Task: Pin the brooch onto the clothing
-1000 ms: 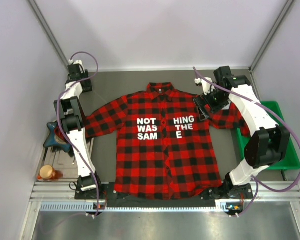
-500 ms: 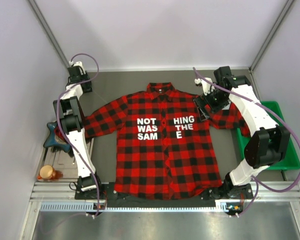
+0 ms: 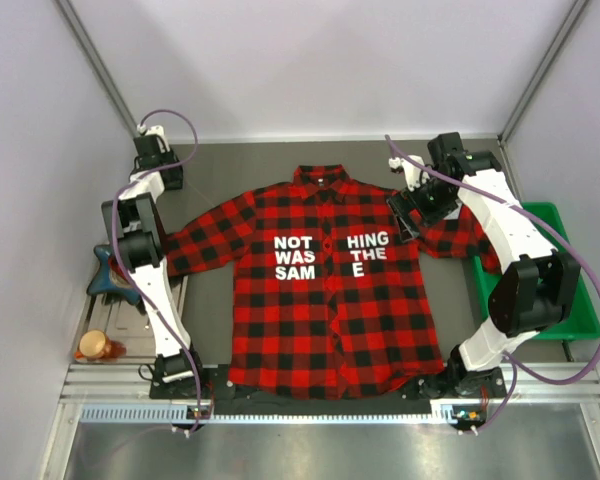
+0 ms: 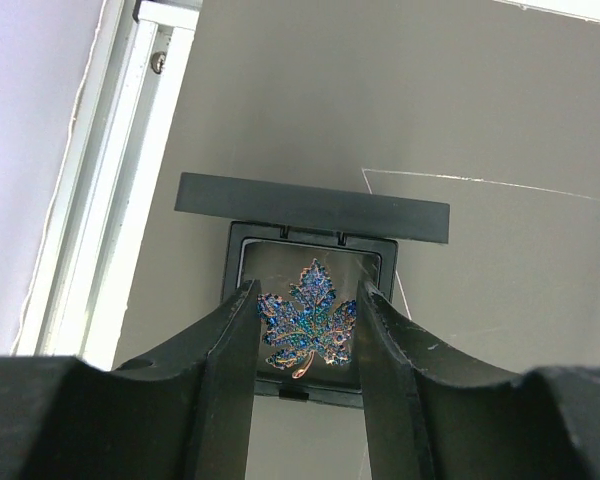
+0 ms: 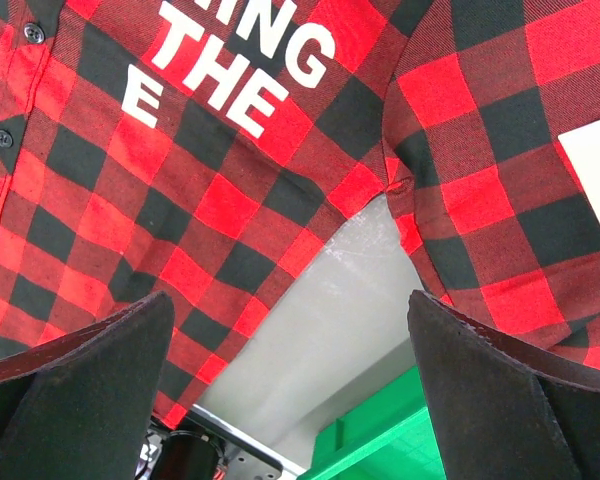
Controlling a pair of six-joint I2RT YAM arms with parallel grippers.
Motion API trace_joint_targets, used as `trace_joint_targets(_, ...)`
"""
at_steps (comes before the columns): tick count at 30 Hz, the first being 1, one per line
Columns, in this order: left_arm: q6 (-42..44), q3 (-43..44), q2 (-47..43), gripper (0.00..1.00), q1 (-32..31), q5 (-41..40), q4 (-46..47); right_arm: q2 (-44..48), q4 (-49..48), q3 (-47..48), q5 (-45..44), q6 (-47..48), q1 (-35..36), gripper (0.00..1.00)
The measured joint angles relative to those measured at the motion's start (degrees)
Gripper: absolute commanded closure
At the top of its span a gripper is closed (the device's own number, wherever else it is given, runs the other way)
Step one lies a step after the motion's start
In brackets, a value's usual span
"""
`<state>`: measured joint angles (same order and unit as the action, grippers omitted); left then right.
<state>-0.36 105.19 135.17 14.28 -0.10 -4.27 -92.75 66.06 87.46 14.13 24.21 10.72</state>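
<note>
The brooch, a blue-green maple leaf edged in copper, sits over a small dark box whose lid stands open. My left gripper is at the table's far left corner, its fingers pressed against both side lobes of the leaf. The clothing, a red-and-black plaid shirt with white lettering, lies flat in the middle of the table. My right gripper hovers open over the shirt's right armpit, with nothing between its fingers.
A green bin stands at the right edge, its rim below the right gripper. A dark blue object and a round orange-brown one lie at the left edge. Side walls stand close to both arms.
The left gripper's jaws have narrowed, and the left arm's elbow has shifted slightly left. The right arm and the shirt have not moved.
</note>
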Motion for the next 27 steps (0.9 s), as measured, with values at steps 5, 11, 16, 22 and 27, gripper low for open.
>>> trace_joint_targets(5, 0.59, -1.51, -2.21, 0.72, 0.00, 0.02, 0.09, 0.00, 0.00, 0.00, 0.31, 0.42, 0.00, 0.01)
trace_joint_targets(11, 0.59, -5.33, -7.28, 0.72, 0.11, 2.47, 0.59, -0.22, 0.20, 0.87, 1.09, 0.90, 0.00, 0.01)
trace_joint_targets(16, 1.14, -10.71, -13.03, 0.72, 0.20, 5.95, 0.66, -0.66, 0.24, 2.40, 2.93, 1.07, 0.00, 0.01)
trace_joint_targets(22, 2.54, -21.20, -22.67, 0.71, -0.50, 15.17, -1.33, -1.05, -0.11, 5.84, 8.39, -0.07, -0.02, 0.01)
trace_joint_targets(27, 3.32, -30.58, -33.40, 0.65, -5.33, 22.67, -1.84, -1.90, -2.47, 9.88, 15.06, -2.93, -0.04, 0.01)
